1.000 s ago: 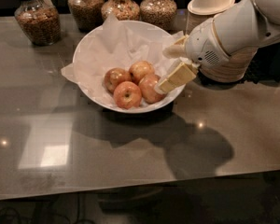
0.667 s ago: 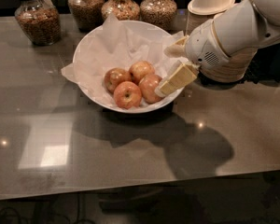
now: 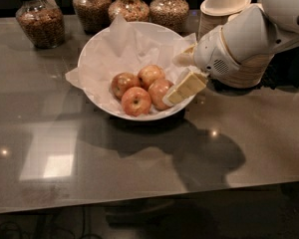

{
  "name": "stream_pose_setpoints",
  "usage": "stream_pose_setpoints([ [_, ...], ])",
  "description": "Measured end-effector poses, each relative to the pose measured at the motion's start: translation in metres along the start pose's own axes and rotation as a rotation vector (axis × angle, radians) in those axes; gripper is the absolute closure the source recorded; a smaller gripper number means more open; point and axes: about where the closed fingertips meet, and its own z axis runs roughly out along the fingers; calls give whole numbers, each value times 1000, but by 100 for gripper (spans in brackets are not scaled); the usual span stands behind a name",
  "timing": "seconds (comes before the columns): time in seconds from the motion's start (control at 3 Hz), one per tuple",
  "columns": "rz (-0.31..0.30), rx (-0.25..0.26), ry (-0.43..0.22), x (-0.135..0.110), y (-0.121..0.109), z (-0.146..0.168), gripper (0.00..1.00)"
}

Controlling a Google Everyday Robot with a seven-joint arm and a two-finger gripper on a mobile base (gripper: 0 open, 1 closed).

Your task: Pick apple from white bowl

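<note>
The white bowl (image 3: 94,59), lined with crinkled white paper, stands on the dark counter and holds several apples. The apple (image 3: 158,90), reddish-orange, lies at the right of the cluster. My gripper (image 3: 172,81) reaches into the bowl from the right over its rim. Its fingers are open. The lower cream finger (image 3: 185,87) lies right beside the apple on its right side, and the upper finger (image 3: 182,59) sits behind it over the paper. Nothing is held between them.
Glass jars of grains (image 3: 39,20) stand along the back edge. A stack of beige disposable bowls with a white lid (image 3: 224,4) stands behind my arm at the right. Other apples (image 3: 136,101) lie to the left of the gripper.
The gripper has edged slightly lower and closer to the right apple. The apples and the bowl have not moved.
</note>
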Motion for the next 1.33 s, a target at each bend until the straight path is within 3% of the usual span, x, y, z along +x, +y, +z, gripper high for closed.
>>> stream_pose_setpoints([
  [1.33,19,-41,70,7,6,37,26],
])
